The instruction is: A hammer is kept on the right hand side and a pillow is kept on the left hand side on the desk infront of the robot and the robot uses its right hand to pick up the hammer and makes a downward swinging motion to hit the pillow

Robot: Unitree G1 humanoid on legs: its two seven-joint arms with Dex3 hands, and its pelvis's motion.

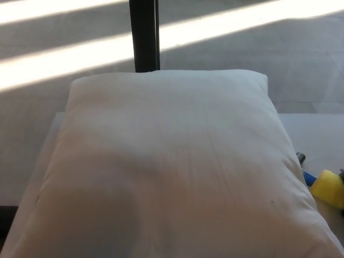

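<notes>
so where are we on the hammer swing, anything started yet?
Nothing looks done. The pillow lies flat, filling most of the desk. The hammer's yellow handle pokes out at the pillow's right edge, resting on the desk; a bit of blue shows beside it. Neither robot hand is in view, so nothing is in hand. Left: grasp, lift, swing down onto the pillow.

no text, label, brand, number or sign can be read anywhere in view. the pillow is plain white cloth with no print or tag showing, and the yellow piece at about 4 o'clock, by the frame's edge, bears no marking that can be made out.
</notes>
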